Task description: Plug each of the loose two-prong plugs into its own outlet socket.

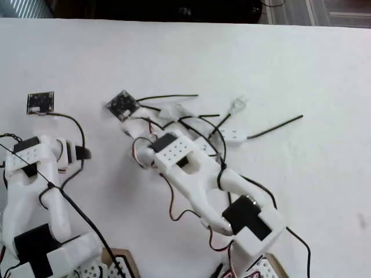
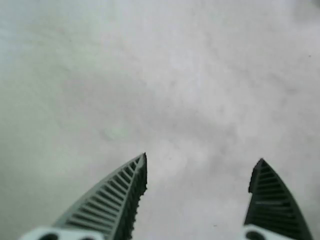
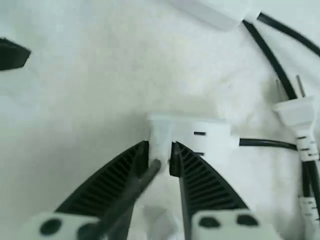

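At about eight o'clock on the table (image 1: 290,69), nearest the arm bases, the left gripper (image 2: 202,162) hangs over bare tabletop, its fingers wide apart and holding nothing. Around the centre, the right gripper (image 3: 160,150) is clamped on a white plug (image 3: 160,132) that touches the end of a white outlet socket (image 3: 207,140). A second socket (image 1: 235,134) lies toward three o'clock, and just past it, toward one o'clock, a loose two-prong plug (image 1: 237,105) rests with its prongs free
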You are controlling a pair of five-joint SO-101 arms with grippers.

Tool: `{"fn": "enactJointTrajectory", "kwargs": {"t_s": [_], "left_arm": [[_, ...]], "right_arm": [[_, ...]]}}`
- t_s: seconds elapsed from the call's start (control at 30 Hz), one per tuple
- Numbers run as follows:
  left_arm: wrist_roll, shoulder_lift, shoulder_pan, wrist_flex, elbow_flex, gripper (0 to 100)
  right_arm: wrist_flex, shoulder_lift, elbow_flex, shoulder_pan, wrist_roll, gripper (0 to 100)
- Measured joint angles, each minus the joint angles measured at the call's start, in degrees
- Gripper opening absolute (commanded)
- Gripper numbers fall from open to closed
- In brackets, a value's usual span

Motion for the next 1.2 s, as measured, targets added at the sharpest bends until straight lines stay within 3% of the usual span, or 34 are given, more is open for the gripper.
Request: {"fn": "enactJointTrajectory", "kwargs": {"t_s": [0.23,0.47,0.73,1.2], "left_arm": [[0.00,0.00,0.00,-0.18,0.00,32],[0.00,0.00,0.00,-0.18,0.00,32],[0.00,0.00,0.00,-0.18,0.00,32],[0.00,0.00,0.00,-0.18,0.00,32]], "right_arm": [[8.26,-10.64,0.26,-1.58,0.00,30.5],[12.48,-11.25,0.09,-0.62,0.62,36.7],[28.22,-10.90,-10.20,6.42,15.21,37.2],[40.88,20.75,-41.49,6.42,29.19,37.2]]}}
